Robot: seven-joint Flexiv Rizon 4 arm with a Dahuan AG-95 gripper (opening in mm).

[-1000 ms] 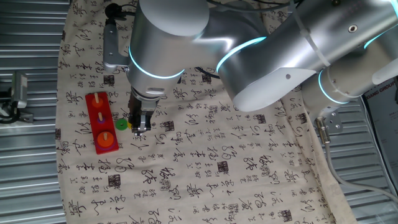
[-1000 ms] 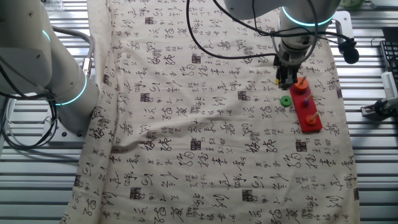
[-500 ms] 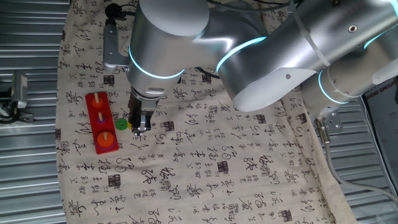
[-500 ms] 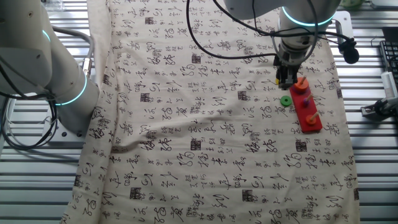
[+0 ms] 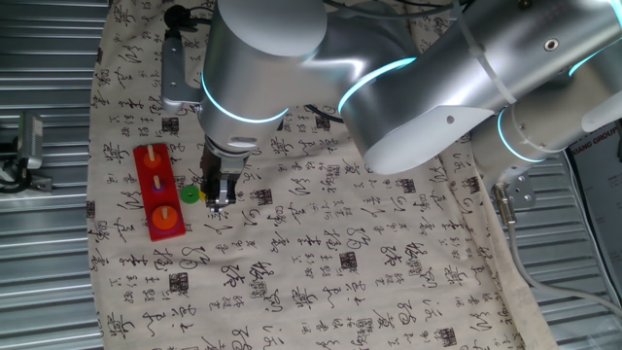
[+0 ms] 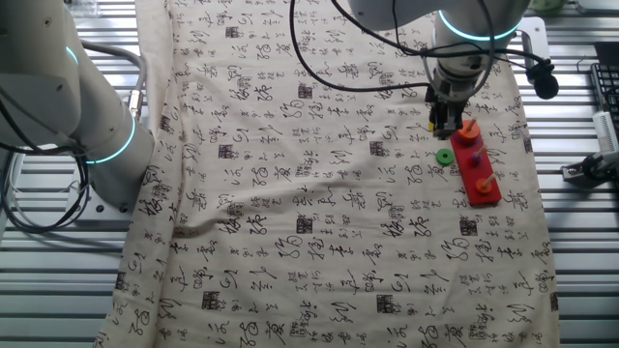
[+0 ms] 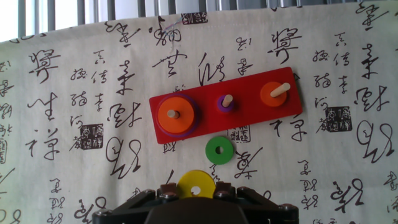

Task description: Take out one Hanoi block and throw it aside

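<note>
Nothing has shifted over the last second: I still hang beside the red peg board [image 7: 227,112], so the throw is yet to come. The yellow ring [image 7: 196,185] sits pinched between my fingers [image 7: 155,194], off its peg, near the green ring [image 7: 218,150] on the cloth [image 7: 62,124]. Being round, it has no long axis; its face is toward my camera.

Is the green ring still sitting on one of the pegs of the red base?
No. In the hand view the green ring lies flat on the cloth, just off the red base.
</note>
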